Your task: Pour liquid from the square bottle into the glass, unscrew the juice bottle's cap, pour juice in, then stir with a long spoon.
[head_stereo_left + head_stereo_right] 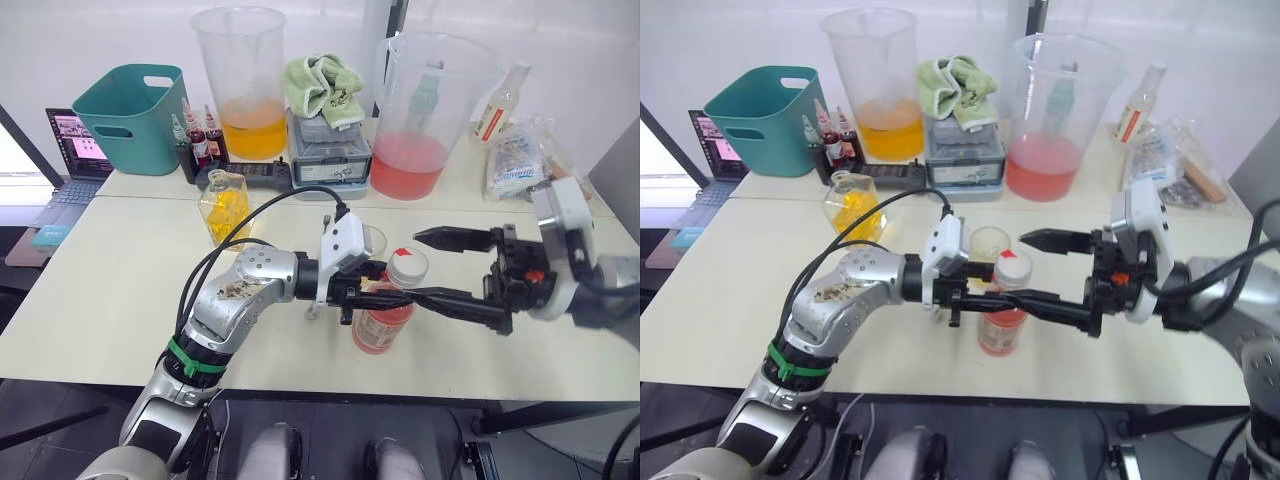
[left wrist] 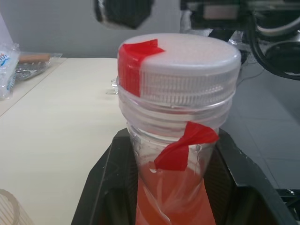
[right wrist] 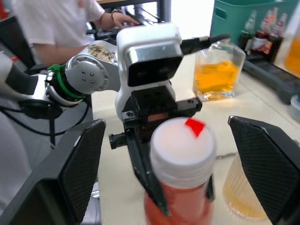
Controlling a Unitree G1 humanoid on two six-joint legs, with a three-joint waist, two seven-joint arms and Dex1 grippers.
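Pinkish-red juice bottle [image 1: 381, 322]: standing upright on the cream table [image 1: 120, 290], near the front edge, just in front of the glass.
Cap: white juice bottle's cap [image 2: 180, 63] sitting on the neck, a strip of red tape running over its rim; a second red tape scrap clinging to the neck below.
Left gripper [image 1: 372, 292]: reaching in from the robot's left and pinching the juice bottle below the cap; in the left wrist view its black fingers [image 2: 101, 187] are pressing against both sides of the bottle's shoulder.
Right gripper [image 1: 440, 268]: coming in from the robot's right at cap height, fingers spread wide, one fingertip above and behind the cap, the other running past the bottle's front; in the right wrist view the two pads [image 3: 79, 173] are flanking the cap with clear gaps, touching nothing.
Glass [image 1: 990, 243]: standing just behind the juice bottle, holding a little yellow liquid at the bottom.
Square bottle [image 1: 224, 205]: sitting farther back and toward the robot's left, well apart from both grippers, yellow contents showing.
Back of table: two big clear pitchers [image 1: 243, 85], one holding orange liquid and one pink; a teal bin [image 1: 130, 118]; small red dropper bottles [image 1: 200, 140]; a green cloth [image 1: 322, 88] lying on a grey box.
Long spoon: cannot tell where it is.
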